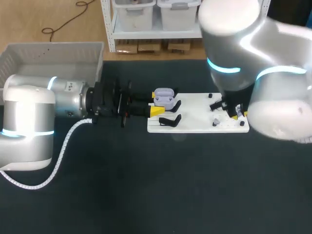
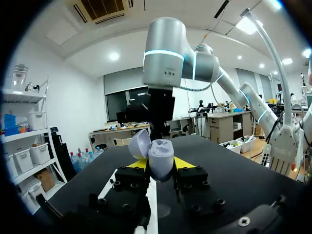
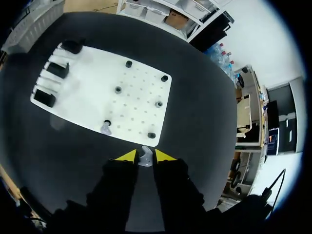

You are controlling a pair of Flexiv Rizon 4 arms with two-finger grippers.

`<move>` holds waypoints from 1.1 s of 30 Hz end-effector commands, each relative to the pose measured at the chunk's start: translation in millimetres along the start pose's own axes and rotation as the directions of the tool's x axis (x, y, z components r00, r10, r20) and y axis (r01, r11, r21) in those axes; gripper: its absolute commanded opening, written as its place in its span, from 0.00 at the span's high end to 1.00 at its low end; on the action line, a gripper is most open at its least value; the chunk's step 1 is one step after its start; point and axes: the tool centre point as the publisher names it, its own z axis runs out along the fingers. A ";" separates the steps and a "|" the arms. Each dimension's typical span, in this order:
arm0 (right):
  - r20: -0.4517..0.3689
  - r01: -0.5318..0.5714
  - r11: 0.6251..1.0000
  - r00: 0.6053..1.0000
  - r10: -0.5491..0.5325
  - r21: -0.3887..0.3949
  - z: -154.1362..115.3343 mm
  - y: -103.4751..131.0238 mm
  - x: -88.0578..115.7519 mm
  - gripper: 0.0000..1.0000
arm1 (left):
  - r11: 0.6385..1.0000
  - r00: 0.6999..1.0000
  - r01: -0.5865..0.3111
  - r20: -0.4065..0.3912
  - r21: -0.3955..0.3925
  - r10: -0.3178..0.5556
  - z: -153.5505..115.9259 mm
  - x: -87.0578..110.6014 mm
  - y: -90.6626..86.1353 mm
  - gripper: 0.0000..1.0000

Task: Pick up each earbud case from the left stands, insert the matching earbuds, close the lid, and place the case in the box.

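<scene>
A lavender earbud case [image 1: 164, 95] with its lid up sits between the yellow tips of my left gripper [image 1: 158, 106], at the left end of the white board [image 1: 195, 105]. In the left wrist view the open case [image 2: 159, 157] is clamped from both sides, just above the black stands [image 2: 127, 176]. Over the board's right end, my right gripper [image 1: 235, 112] hangs. In its wrist view this gripper [image 3: 145, 156] is shut on a small lavender earbud [image 3: 145, 158], high above the near edge of the board [image 3: 136, 97]. A second earbud [image 3: 106, 128] lies on the board.
A grey box [image 1: 53, 53] stands at the back left of the dark table. Black stands [image 3: 57, 69] line the board's left end, and black pegs [image 3: 158, 104] dot its right half. My right arm's bulk hides the board's far right corner in the head view.
</scene>
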 end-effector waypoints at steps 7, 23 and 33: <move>-0.129 -0.096 0.991 0.988 0.083 -0.094 -87.4 16.1 8.1 1.00 | 1.000 1.000 -0.002 0.001 -0.005 0.002 -0.1 0.5 -1.3 1.00; -0.083 -0.160 0.979 0.985 0.150 -0.129 -119.1 67.1 7.2 1.00 | 1.000 1.000 -0.002 0.001 -0.005 0.002 -0.1 0.5 -1.3 1.00; -0.083 -0.160 0.979 0.985 0.150 -0.129 -119.1 67.1 7.2 1.00 | 1.000 1.000 -0.002 0.001 -0.005 0.002 -0.1 0.5 -1.3 1.00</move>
